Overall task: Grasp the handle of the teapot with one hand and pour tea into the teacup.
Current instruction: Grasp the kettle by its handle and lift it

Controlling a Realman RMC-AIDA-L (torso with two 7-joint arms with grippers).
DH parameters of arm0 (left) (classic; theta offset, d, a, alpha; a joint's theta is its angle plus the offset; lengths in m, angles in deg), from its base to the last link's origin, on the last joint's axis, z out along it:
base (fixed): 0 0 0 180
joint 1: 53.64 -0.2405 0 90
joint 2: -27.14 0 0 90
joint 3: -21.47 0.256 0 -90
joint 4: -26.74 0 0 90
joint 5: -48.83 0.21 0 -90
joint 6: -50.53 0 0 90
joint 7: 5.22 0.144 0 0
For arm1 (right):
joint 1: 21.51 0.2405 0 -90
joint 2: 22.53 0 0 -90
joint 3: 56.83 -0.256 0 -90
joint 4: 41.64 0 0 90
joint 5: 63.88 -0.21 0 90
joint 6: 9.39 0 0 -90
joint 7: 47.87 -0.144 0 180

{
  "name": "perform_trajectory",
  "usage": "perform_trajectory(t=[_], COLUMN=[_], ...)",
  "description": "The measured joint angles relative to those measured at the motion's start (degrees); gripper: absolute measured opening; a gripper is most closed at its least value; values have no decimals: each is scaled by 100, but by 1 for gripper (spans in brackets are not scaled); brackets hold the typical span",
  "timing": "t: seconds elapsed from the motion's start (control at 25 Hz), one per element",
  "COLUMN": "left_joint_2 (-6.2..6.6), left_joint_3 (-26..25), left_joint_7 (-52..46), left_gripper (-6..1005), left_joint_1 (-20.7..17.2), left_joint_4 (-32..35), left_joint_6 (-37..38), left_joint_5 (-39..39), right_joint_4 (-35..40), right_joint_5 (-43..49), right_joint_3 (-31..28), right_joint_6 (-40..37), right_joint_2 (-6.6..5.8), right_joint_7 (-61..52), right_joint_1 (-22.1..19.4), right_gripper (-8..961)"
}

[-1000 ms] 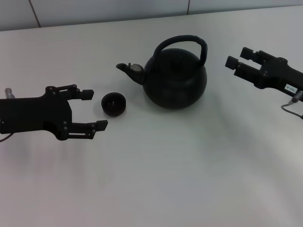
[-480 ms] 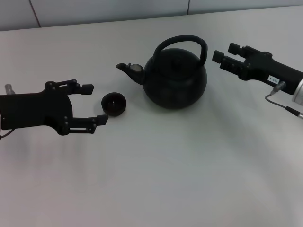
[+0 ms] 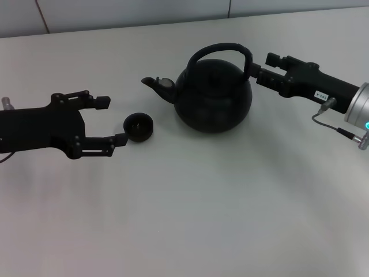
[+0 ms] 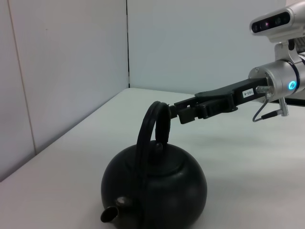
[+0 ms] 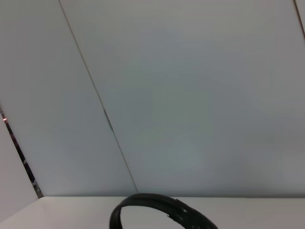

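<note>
The matte-black teapot point(image 3: 213, 98) stands at the table's middle back, its spout point(image 3: 155, 85) pointing left. Its arched handle point(image 3: 222, 51) loops over the lid. My right gripper point(image 3: 261, 67) is open at the handle's right end, fingertips right beside it; whether they touch it I cannot tell. In the left wrist view that gripper point(image 4: 181, 109) reaches up to the handle point(image 4: 155, 121) above the teapot point(image 4: 155, 186). The right wrist view shows only the handle's arc point(image 5: 157, 207). The small black teacup point(image 3: 138, 127) sits left of the teapot. My left gripper point(image 3: 112, 120) is open, its fingertips just left of the cup.
The white table point(image 3: 190, 208) extends toward the front. A light wall with a seam point(image 3: 132, 11) runs along the far edge. A cable point(image 3: 331, 124) hangs from the right wrist.
My right gripper moved left from well clear of the teapot up to the handle's right end. My left gripper shifted slightly up and back, and its near fingertip now sits beside the cup.
</note>
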Motion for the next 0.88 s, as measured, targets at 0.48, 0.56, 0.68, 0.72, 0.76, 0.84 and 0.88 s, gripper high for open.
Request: perform_trajectory(t=[0.48,0.56,0.68,0.72,0.76,0.84,0.88], left_joint_2=[0,0,0,0,0,0,0], left_joint_3=[-4,-2,0,0,0,0,0], left_joint_7=[77,78,79,79,79,79,79], left_gripper=[860,860,860,860,860,860,860], left_joint_1=[-22,-27,-42,-49,-53,-56,-57], left_joint_4=[69,69,69,69,69,69,68], left_joint_6=[-3,-8,-9,-9,-9,-9,-9], left_joint_5=[0,0,1,0,0,0,0], right_joint_4=[-312,-342,-356,-363,-367,-369,-369], right_joint_5=[-15,-29,-34,-35,-36,-37,-38], right_joint_3=[3,2,2,2,3,2,3], right_joint_6=[567,608,698,712,719,723,723], right_joint_2=[7,8,12,14,16,19,19], right_joint_7=[124,161,166,167,168,168,169], right_joint_1=[362,411,459,470,477,483,485], right_gripper=[671,670,670,670,670,670,669])
